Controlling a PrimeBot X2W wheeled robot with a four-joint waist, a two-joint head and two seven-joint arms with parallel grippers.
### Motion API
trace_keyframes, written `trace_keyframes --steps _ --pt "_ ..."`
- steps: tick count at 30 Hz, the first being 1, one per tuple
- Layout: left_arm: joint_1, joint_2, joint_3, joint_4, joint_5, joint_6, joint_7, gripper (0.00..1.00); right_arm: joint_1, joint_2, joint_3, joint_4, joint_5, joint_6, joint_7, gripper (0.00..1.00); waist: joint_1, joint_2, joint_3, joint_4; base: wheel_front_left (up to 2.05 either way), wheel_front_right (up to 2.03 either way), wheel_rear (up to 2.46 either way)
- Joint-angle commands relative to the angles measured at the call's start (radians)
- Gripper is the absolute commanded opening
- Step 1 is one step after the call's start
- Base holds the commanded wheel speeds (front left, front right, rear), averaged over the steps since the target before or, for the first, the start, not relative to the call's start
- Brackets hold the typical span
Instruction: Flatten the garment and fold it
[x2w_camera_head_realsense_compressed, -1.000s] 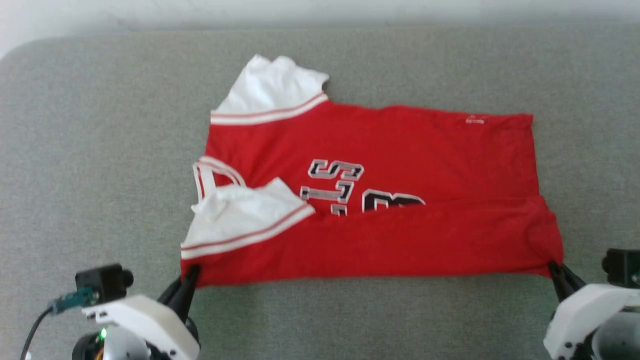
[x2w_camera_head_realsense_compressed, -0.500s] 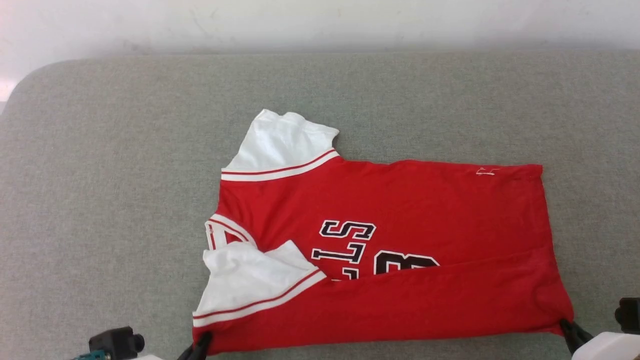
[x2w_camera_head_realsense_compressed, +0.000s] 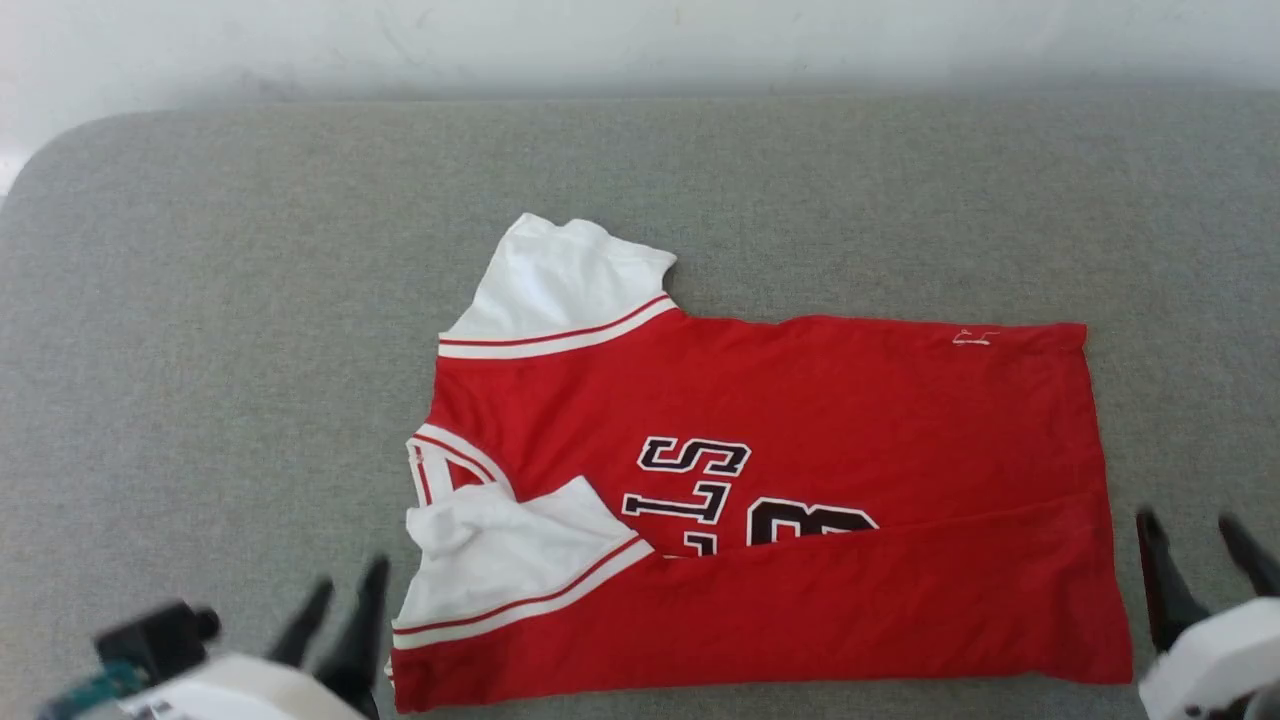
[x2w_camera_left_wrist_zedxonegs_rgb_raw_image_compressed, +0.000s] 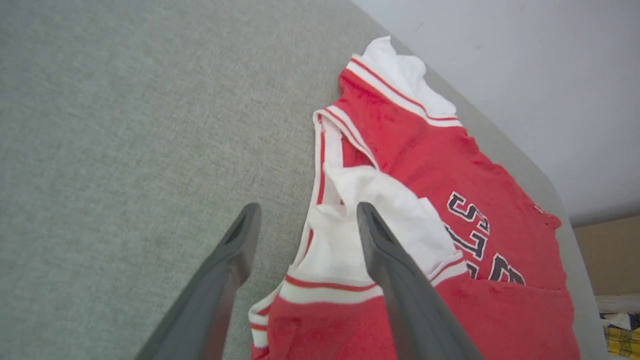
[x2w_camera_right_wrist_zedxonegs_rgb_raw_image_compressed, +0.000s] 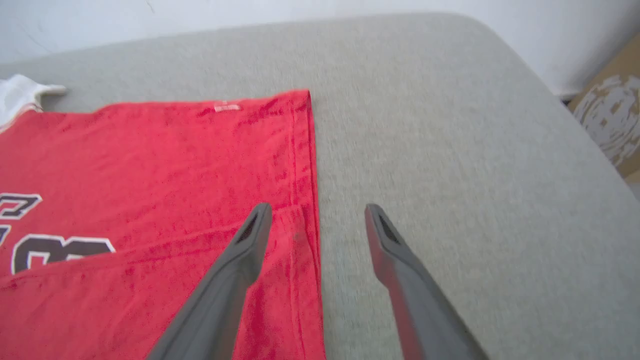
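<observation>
The garment is a red jersey T-shirt with white sleeves and black lettering, lying sideways on the grey surface with its near long edge folded over the lettering. Its collar end points left, its hem right. My left gripper stands open just left of the near collar-side corner, holding nothing. In the left wrist view the left gripper hangs above the folded white sleeve. My right gripper is open just right of the hem corner. In the right wrist view the right gripper straddles the hem edge of the garment.
The grey padded surface spreads wide to the left and behind the garment, ending at a white wall. A cardboard box stands beyond the surface's right edge.
Both grippers were shut on the garment's near corners and now stand open, drawn slightly away from them. The garment has settled flat. The head view shifted between the earliest frame and now.
</observation>
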Motion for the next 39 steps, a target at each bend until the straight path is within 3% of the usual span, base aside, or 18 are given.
trace_keyframes --steps 1,7,12,17,22,29,39 --pt "-0.045 0.000 0.014 -0.030 -0.019 -0.018 -0.023 1.00 -0.028 0.001 0.018 -0.026 -0.023 -0.002 -0.043 1.00 0.0000 -0.0001 0.010 -0.002 0.00 0.00 0.00" --pt "-0.257 0.093 0.033 -0.077 0.078 -0.032 -0.080 1.00 -0.100 0.001 0.078 -0.078 -0.067 -0.002 -0.145 1.00 0.0000 -0.0001 0.074 -0.012 0.00 0.00 0.00" --pt "-0.543 0.182 -0.020 -0.011 0.160 -0.070 -0.075 1.00 -0.169 0.001 0.134 -0.076 -0.095 -0.002 -0.174 1.00 0.0000 -0.0001 0.156 -0.027 0.00 0.00 0.00" --pt "-0.807 0.270 -0.147 0.109 0.185 -0.121 0.036 1.00 -0.217 0.001 0.182 -0.051 -0.096 -0.002 -0.188 1.00 0.0000 -0.0001 0.244 -0.054 0.00 0.00 0.00" --pt "-0.994 0.330 -0.255 0.208 0.144 -0.135 0.170 1.00 -0.255 0.001 0.215 -0.016 -0.088 -0.002 -0.213 1.00 0.0000 -0.0001 0.319 -0.091 0.00 0.00 0.00" --pt "-1.108 0.368 -0.339 0.341 0.057 -0.138 0.309 1.00 -0.291 0.001 0.238 0.017 -0.079 -0.002 -0.245 1.00 0.0000 -0.0001 0.390 -0.143 0.00 0.00 0.00" --pt "-1.111 0.406 -0.394 0.414 0.000 -0.137 0.459 1.00 -0.310 0.001 0.235 0.037 -0.074 -0.002 -0.263 1.00 0.0000 -0.0001 0.426 -0.167 0.00 0.00 0.00"
